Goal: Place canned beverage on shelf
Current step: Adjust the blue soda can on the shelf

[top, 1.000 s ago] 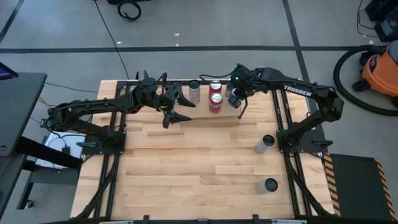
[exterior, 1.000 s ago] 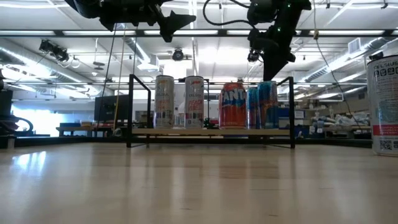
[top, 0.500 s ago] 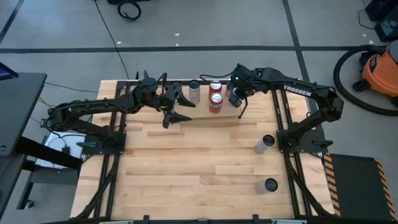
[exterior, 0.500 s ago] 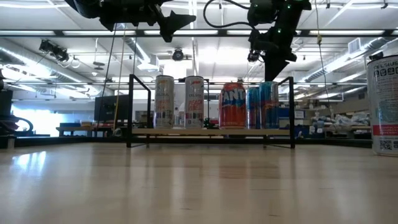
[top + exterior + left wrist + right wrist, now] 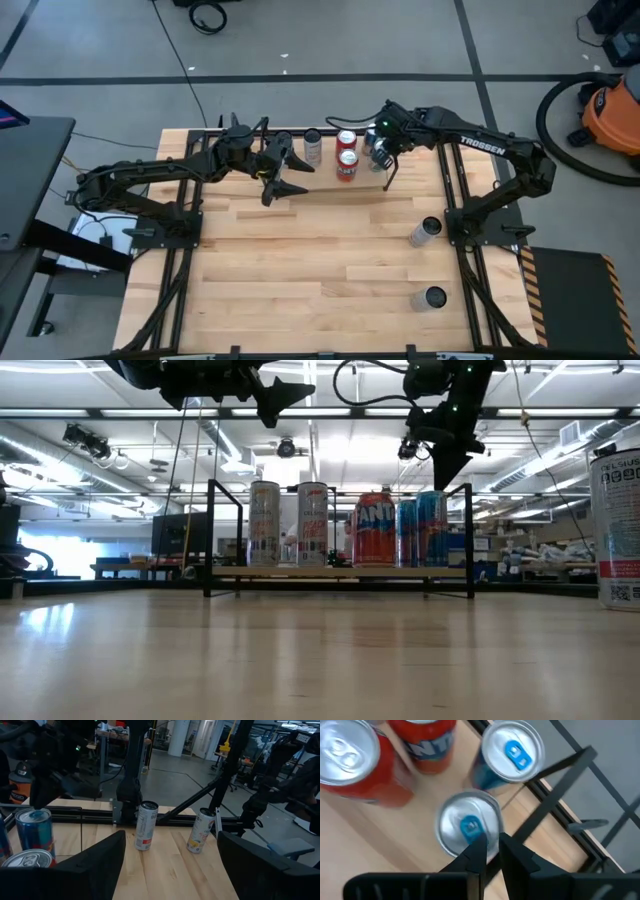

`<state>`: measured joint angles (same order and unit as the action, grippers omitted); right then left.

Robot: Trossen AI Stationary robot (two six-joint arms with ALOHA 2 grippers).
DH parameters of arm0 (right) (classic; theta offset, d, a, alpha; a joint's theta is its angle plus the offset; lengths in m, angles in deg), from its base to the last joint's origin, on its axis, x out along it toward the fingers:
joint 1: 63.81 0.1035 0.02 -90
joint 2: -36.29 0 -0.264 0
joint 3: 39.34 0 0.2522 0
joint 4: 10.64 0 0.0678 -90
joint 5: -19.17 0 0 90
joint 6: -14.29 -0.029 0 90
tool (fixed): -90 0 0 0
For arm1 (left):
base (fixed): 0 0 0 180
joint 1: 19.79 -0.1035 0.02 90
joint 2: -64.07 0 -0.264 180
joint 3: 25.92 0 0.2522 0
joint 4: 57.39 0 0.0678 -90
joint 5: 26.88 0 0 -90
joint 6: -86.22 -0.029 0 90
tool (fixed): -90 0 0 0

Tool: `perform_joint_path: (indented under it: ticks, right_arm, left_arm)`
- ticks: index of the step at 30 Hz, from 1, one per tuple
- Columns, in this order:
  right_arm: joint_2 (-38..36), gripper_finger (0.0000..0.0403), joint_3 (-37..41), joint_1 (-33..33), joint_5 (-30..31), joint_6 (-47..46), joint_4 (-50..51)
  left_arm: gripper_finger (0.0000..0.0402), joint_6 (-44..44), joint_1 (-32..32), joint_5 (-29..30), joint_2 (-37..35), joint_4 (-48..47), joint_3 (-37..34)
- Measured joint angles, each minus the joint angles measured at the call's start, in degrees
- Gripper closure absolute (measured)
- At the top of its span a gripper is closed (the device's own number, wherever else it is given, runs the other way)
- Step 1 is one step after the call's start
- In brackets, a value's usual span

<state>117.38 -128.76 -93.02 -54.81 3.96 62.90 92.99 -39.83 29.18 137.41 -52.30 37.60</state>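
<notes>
The shelf, black rods around a light wood board, stands at the table's far middle. On it stand two slim white cans, orange cans and two blue cans. My right gripper is shut and empty just above the blue cans. In its wrist view its tips sit over a blue-tabbed can top. My left gripper is open and empty, hovering above the shelf's left part. It also shows in the left wrist view.
Two slim white cans stand on the table's right side, near the right arm's base. They also show in the left wrist view. One stands close at the right of the low view. The near half of the wood table is bare.
My right gripper has risen a little above the blue cans and shifted slightly toward the table's right edge. The cans on the shelf have stayed where they were.
</notes>
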Motion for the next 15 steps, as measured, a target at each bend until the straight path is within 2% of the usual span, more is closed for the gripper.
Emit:
perform_joint_path:
  ticks: [10, 15]
  right_arm:
    - [0.0, 0.0345, 0.0, -1.6, 0.8, -0.5, 0.9]
    - [0.0, 0.0345, 0.0, -1.7, -0.9, -0.7, 0.9]
  left_arm:
    - [0.0086, -0.1, 0.0, 0.0, 0.0, 0.0, 0.0]
    - [0.0086, -0.1, 0.0, 0.0, 0.0, 0.0, 0.0]
